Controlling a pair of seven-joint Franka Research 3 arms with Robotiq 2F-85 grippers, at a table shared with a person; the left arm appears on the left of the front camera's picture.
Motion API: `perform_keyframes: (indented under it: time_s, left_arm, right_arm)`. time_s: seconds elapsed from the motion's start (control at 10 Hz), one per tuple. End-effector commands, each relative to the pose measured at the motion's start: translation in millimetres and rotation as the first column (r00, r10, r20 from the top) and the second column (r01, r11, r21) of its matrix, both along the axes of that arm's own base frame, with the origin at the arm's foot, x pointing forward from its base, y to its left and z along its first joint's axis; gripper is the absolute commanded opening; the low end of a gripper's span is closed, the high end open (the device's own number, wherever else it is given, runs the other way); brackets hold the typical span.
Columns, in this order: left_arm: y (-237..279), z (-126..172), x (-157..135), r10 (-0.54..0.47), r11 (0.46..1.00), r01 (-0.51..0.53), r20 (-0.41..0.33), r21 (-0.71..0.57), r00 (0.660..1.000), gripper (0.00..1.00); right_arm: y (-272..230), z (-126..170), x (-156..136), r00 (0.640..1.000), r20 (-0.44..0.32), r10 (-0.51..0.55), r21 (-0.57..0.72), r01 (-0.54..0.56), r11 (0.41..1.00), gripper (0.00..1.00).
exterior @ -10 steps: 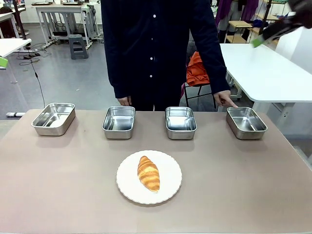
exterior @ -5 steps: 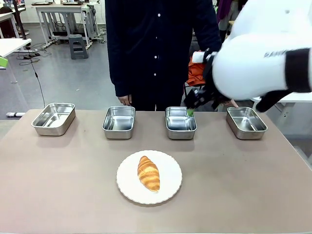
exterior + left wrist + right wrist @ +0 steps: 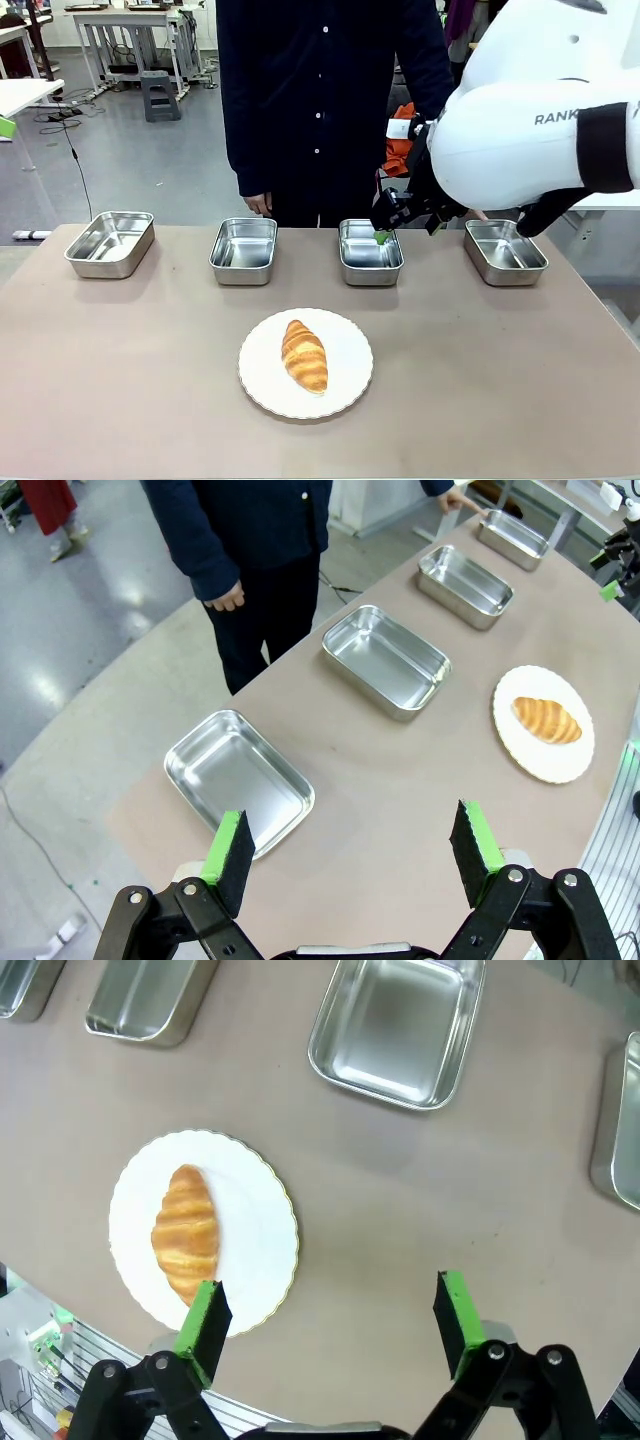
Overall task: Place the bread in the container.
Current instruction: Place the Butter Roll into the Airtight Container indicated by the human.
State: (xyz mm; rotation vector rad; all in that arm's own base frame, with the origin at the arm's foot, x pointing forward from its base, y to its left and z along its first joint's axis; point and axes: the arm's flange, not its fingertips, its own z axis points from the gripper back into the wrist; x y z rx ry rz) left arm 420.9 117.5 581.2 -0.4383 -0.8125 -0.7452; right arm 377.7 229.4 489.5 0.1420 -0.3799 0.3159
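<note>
The bread [image 3: 304,355] is a golden-brown croissant lying on a round white plate [image 3: 350,375] at the table's near middle. Several alike steel containers stand in a row at the far edge: the left one [image 3: 111,242], two middle ones [image 3: 244,250] [image 3: 370,251] and the right one [image 3: 505,250]. My right gripper [image 3: 409,232] hangs open and holding nothing above the third container. From its wrist, the open right gripper [image 3: 330,1305] looks down on the bread [image 3: 185,1230]. My left gripper [image 3: 352,842] is open, high up on the left, and the bread [image 3: 547,720] lies far off.
A person in a dark shirt [image 3: 320,90] stands at the far edge behind the middle containers. One hand [image 3: 458,498] rests by the farthest container [image 3: 512,540]; the other hand [image 3: 257,206] hangs behind the second one. Bare table lies around the plate [image 3: 255,1230].
My right arm has swung in from the upper right and now hovers over the third container, sinking slightly in the last half second. Bread, plate and containers have not moved.
</note>
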Motion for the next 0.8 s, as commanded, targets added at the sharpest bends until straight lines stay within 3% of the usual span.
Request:
perform_keyframes:
  time_s: [0.0, 0.4, 0.7]
  left_arm:
    - [0.0, 0.5, -0.8, -0.001, 1.000, 0.001, 0.009, -0.008, 1.000, 1.00]
    - [0.0, 0.5, -0.8, -0.001, 1.000, 0.001, 0.009, -0.008, 1.000, 1.00]
    - [0.0, 0.5, -0.8, -0.001, 1.000, 0.001, 0.009, -0.008, 1.000, 1.00]
  right_arm:
    - [-0.3, -1.5, 0.8, 1.000, -0.007, -0.005, 0.007, 0.005, 1.000, 1.00]
    - [98.1, -53.8, -23.0, 0.990, -0.111, -0.091, 0.026, 0.094, 0.995, 1.00]
    - [160.4, -96.6, -36.5, 0.983, -0.175, -0.045, -0.026, 0.041, 0.999, 1.00]
